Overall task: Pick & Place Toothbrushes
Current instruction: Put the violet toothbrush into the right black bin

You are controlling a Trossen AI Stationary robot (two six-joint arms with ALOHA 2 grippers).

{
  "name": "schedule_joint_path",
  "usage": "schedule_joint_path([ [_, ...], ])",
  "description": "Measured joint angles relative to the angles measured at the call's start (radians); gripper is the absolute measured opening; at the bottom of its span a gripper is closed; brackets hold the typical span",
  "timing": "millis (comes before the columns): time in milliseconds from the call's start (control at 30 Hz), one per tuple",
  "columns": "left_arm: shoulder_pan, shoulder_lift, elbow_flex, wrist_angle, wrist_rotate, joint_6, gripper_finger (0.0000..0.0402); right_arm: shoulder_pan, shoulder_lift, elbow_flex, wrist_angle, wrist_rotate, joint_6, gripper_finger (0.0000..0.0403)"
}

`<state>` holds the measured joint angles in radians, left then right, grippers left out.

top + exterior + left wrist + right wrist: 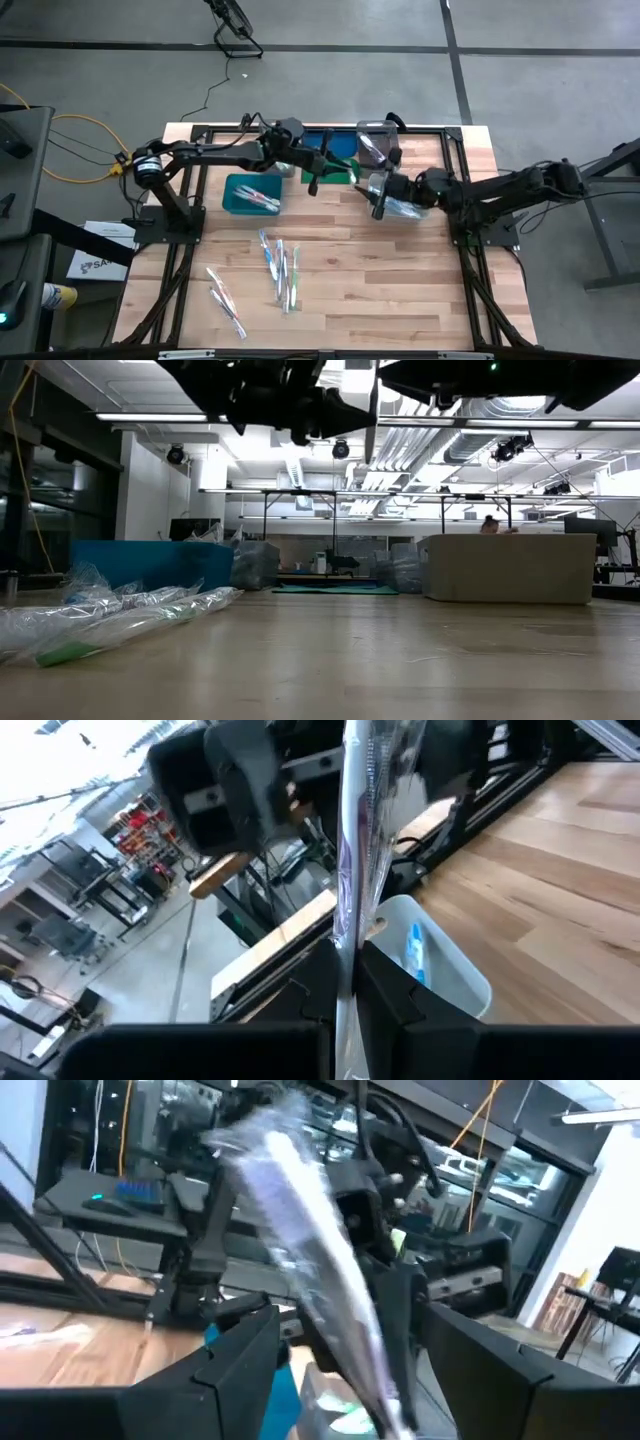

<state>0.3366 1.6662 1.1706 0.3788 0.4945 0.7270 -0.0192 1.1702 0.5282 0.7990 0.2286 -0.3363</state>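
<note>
left gripper [345, 1010] clamped on wrapped toothbrush [352, 850], end-held, sticking out past its tips | right gripper [345, 1370] apart, toothbrush between its fingers | handling: light, stiff stick, slippery crinkly wrap; grip mid-shaft | more loose brushes [280, 268] well apart

Both arms reach in toward mid-surface at the far side, raised off it, hands facing each other. Left hand [318, 172] fingers clamped tight, pointing toward the right arm. Right hand [378, 196] fingers spread wide, aimed back at the left hand. The two hands are close but apart
</note>
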Motion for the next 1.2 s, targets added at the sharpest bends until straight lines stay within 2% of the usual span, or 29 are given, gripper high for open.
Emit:
schedule_joint_path([
  [167, 0.006, 0.016, 0.000, 0.040, 0.016, -0.009, 0.0012, -0.083, 0.001, 0.000, -0.001, -0.116, 0.051, 0.0235],
  [300, 0.003, 0.016, 0.000, 0.056, 0.016, -0.009, 0.0012, -0.113, 0.001, 0.000, 0.003, -0.178, 0.063, 0.0206],
  [600, 0.003, 0.016, 0.000, 0.072, 0.016, -0.029, 0.0012, -0.121, 0.093, 0.005, 0.108, -0.204, 0.051, 0.0107],
  [767, 0.003, 0.016, 0.000, 0.054, 0.015, -0.038, 0.0016, -0.121, 0.103, 0.005, 0.113, -0.175, 0.040, 0.0032],
  [867, 0.003, 0.016, 0.000, 0.048, -0.006, -0.035, 0.0046, -0.121, 0.097, 0.005, 0.111, -0.144, 0.044, 0.0017],
  [967, 0.004, 0.016, 0.000, 0.032, -0.024, 0.007, 0.0101, -0.120, 0.080, 0.005, 0.084, -0.068, 0.086, 0.0016],
  [1100, 0.012, -0.006, 0.000, -0.018, -0.044, 0.054, 0.0174, -0.121, 0.039, 0.005, 0.011, -0.012, 0.108, 0.0015],
  [1200, 0.019, -0.032, 0.000, -0.072, -0.080, 0.080, 0.0209, -0.125, 0.008, 0.020, -0.089, 0.054, 0.129, 0.0015],
])
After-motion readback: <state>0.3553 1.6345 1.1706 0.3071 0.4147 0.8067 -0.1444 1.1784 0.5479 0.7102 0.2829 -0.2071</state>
